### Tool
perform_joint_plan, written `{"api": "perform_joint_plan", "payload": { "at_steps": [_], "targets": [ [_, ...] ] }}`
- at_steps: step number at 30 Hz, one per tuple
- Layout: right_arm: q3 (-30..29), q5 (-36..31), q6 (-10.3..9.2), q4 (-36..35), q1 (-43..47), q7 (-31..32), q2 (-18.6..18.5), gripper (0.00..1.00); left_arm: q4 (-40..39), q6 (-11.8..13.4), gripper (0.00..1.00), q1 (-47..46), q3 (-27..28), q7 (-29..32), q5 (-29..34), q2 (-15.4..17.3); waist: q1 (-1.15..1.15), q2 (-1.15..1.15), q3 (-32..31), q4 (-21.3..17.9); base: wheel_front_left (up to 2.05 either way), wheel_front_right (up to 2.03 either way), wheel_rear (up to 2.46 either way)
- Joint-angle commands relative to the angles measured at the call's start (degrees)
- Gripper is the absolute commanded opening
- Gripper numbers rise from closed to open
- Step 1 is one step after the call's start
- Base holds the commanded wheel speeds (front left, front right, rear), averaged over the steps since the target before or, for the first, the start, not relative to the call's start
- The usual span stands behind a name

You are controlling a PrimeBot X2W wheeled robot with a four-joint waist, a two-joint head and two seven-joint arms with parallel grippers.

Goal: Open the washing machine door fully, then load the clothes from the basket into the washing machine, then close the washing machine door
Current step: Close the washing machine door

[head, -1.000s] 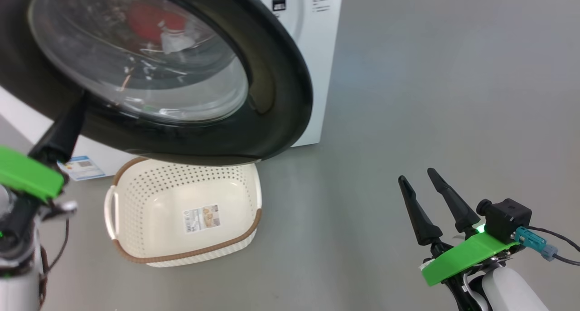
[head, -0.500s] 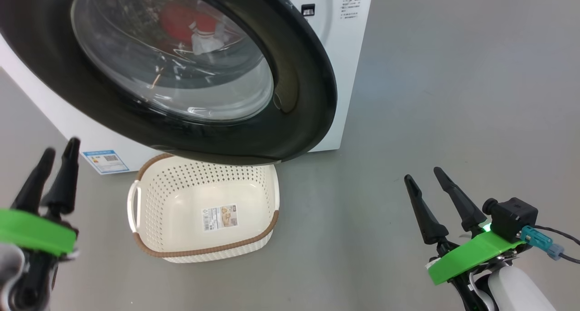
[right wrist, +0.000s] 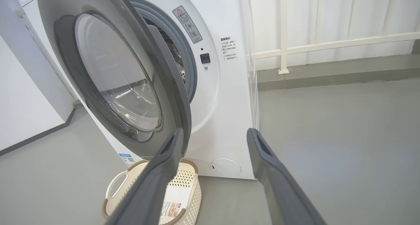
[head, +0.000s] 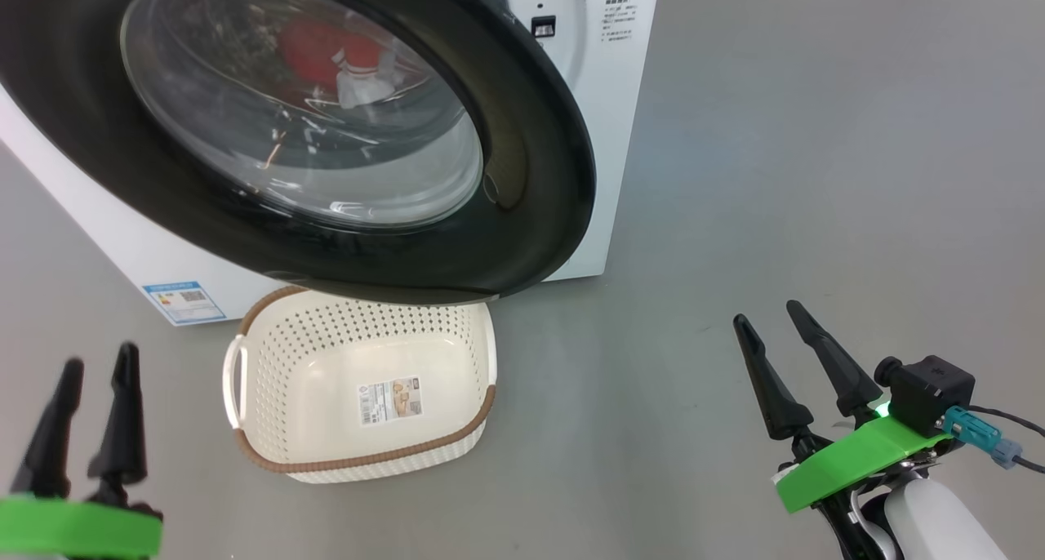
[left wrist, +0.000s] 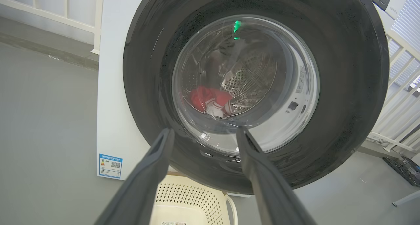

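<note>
Beyond the spread, empty left fingers (head: 122, 413) and right fingers (head: 767, 388), the washing machine door (head: 531, 152) hangs ajar.

my head camera looks down on the washing machine door (head: 535, 144) and basket (head: 367, 331); left wrist faces the door's front, right wrist its free edge.

Grey floor (head: 816, 135), white railing (right wrist: 283, 28), perhaps window blinds (left wrist: 410, 18)

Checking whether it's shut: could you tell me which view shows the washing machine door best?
The right wrist view: it sees the washing machine door edge-on, standing ajar from the washing machine. The head and left wrist views show its glossy outer face front-on, so the gap is harder to judge.
</note>
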Motion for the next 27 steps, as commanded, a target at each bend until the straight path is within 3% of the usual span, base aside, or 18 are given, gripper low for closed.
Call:
{"api": "perform_joint_plan", "payload": {
  "at_steps": [1, 11, 19, 27],
  "targets": [
    [0.95, 0.06, 0.09, -1.57, -0.22, -0.27, -0.5, 1.0, -1.01, -0.57, 1.0, -0.4, 2.13, -1.47, 0.79, 1.11, 0.0, 0.0, -0.13, -0.19, 0.0, 0.0, 0.0],
    [0.28, -0.15, 0.09, -1.7, 0.52, -0.27, -0.64, 1.0, 1.18, 0.33, 1.0, 3.31, 0.43, -9.77, 9.34, -0.44, 0.0, 0.0, -0.98, 0.16, 0.0, 0.0, 0.0],
    [0.72, 0.06, 0.09, -1.49, 1.11, -0.27, -1.29, 1.0, 1.64, 1.22, 1.0, 5.06, 1.57, -11.11, 14.2, -3.36, 0.0, 0.0, -2.39, 0.44, 0.0, 0.0, 0.0],
    [0.77, 0.19, 0.09, -1.57, 1.32, -0.27, -1.63, 1.0, 0.61, 0.23, 1.0, 5.77, 3.7, -11.18, 17.22, -5.82, 0.0, 0.0, -2.63, 0.83, 0.0, 0.0, 0.0]
  ]
}}
